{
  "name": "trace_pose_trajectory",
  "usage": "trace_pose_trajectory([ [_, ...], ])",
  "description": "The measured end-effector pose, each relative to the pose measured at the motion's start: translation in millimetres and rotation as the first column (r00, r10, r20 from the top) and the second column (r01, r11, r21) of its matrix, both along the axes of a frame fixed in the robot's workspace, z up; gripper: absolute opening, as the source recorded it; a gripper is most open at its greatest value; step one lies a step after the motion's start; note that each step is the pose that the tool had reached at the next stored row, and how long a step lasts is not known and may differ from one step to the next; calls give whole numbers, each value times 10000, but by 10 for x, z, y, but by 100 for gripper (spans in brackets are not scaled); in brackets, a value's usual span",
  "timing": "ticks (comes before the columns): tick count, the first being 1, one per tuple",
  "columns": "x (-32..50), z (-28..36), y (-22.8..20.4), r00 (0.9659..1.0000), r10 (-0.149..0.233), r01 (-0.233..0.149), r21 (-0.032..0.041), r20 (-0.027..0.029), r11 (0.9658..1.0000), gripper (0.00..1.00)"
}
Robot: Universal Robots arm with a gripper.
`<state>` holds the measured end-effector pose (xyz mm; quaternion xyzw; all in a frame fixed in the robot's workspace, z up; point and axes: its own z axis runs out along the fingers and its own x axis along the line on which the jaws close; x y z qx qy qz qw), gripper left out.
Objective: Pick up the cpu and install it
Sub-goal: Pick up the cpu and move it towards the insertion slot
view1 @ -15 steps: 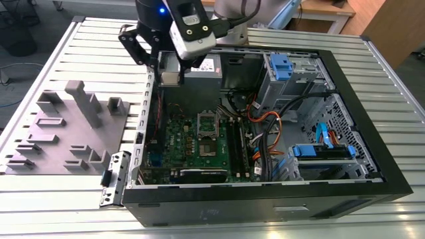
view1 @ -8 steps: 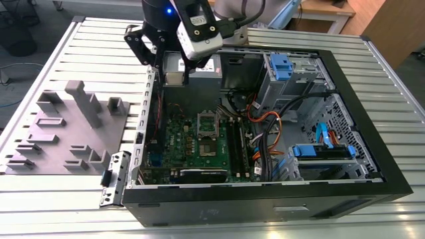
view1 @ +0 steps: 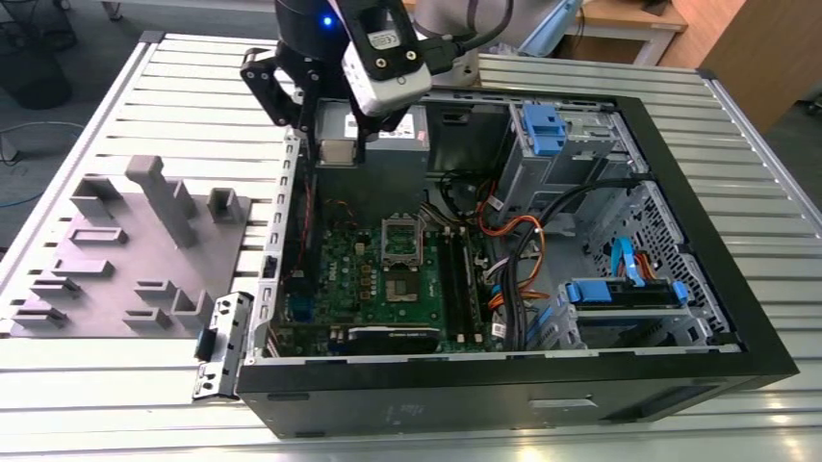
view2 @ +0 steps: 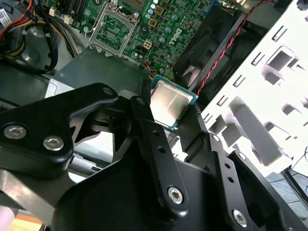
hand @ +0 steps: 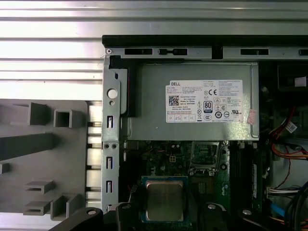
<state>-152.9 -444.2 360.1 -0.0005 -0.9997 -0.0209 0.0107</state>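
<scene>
My gripper (view1: 341, 144) hangs over the far corner of the open computer case (view1: 700, 207), on the exterior view's left, and it is shut on the cpu (view1: 338, 151). The cpu (view2: 171, 103) is a small square chip with a silvery top and a thin rim, pinched at its edges between two black fingers (view2: 144, 113). In the first wrist view the cpu (hand: 164, 199) hovers above the green motherboard. The silver socket frame (view1: 402, 241) with its dark centre lies further in on the board, apart from the chip; it also appears in both wrist views as a socket frame (view2: 113, 26) (hand: 207, 154).
A grey moulded tray (view1: 129, 250) with upright blocks sits on the slatted table beside the case, on the exterior view's left. The silver power supply (hand: 192, 101) fills the case's far corner. Orange and black cables (view1: 514, 241) and blue drive brackets (view1: 623, 289) crowd the case's other side.
</scene>
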Motion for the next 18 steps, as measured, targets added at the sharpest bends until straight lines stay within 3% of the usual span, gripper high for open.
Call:
trace_pose_trajectory([
  [5,35,0,0,10000,1,-1,-1,-1,10000,47],
  [18,257,0,0,10000,0,0,-1,-1,10000,47],
])
